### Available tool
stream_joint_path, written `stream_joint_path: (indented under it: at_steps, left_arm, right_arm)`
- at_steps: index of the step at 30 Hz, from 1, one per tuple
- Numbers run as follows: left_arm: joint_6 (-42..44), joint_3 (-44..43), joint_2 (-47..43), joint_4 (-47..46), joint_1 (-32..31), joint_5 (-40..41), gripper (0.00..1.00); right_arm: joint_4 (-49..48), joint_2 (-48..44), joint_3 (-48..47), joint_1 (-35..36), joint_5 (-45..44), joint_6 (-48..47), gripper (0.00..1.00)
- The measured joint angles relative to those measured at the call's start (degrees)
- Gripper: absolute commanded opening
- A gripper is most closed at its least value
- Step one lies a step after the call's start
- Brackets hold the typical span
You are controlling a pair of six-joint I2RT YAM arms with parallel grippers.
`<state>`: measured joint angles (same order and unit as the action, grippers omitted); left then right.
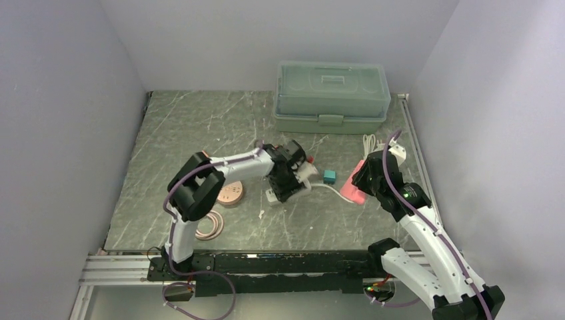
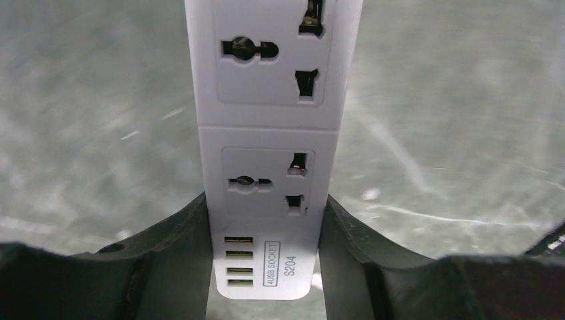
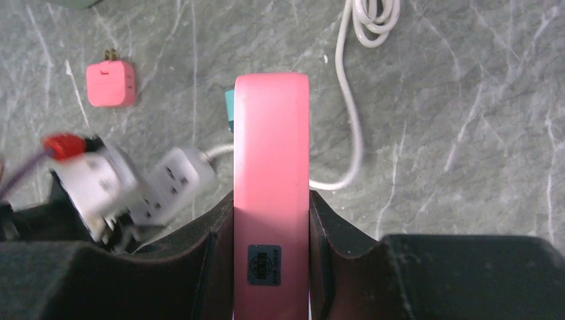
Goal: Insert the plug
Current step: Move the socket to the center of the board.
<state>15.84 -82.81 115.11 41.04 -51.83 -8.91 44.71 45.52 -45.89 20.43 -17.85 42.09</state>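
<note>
My left gripper (image 1: 288,179) (image 2: 266,217) is shut on the end of a white power strip (image 2: 270,133) with universal sockets and several USB ports, and holds it at the table's middle. The strip also shows in the right wrist view (image 3: 174,181). My right gripper (image 1: 365,179) (image 3: 271,207) is shut on a long pink block (image 3: 271,147) with a dark label, to the right of the strip. The block also shows in the top view (image 1: 351,189). A small pink plug (image 3: 110,84) with two prongs lies on the table beyond the strip.
A teal cube (image 1: 329,176) lies between the grippers. A white cable (image 3: 352,127) runs to a coil (image 1: 370,142). A green lidded toolbox (image 1: 332,97) stands at the back. A round pink socket block and its coiled cable lie at the left front.
</note>
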Motion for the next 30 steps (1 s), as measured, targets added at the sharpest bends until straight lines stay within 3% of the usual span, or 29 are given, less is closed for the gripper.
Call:
stream_joint_path:
  at_steps: [7, 10, 12, 15, 17, 19, 30]
  left_arm:
    - [-7.7, 2.0, -1.3, -1.8, 12.5, 0.3, 0.31]
    - [-9.5, 3.7, -2.4, -2.2, 11.9, 0.3, 0.41]
    - [-10.4, 4.6, -3.1, -2.3, 9.8, 0.0, 0.52]
    - [-12.1, 6.2, -4.2, -2.5, 5.8, -1.9, 0.59]
    - [-13.6, 7.4, -5.0, -2.8, 3.6, -4.0, 0.74]
    - [-15.0, 8.5, -5.7, -3.0, 2.7, -5.8, 0.98]
    - [-21.0, 7.0, -6.7, 0.0, 8.7, -10.3, 1.0]
  right_arm:
    - [-6.5, 0.5, 1.5, -0.1, 1.6, 0.7, 0.0]
    - [-11.7, 2.3, 3.5, -0.1, 3.4, 1.5, 0.0]
    - [-15.6, 2.7, 6.4, -0.1, 5.0, 2.4, 0.0]
    - [-19.8, 2.4, 10.2, -0.1, 6.5, 3.7, 0.0]
    - [-23.1, 1.6, 12.8, -0.1, 7.3, 4.7, 0.0]
    - [-26.0, 0.9, 14.8, -0.1, 8.1, 5.8, 0.0]
    - [-36.2, -5.2, 23.0, 7.0, 6.8, 13.3, 0.0]
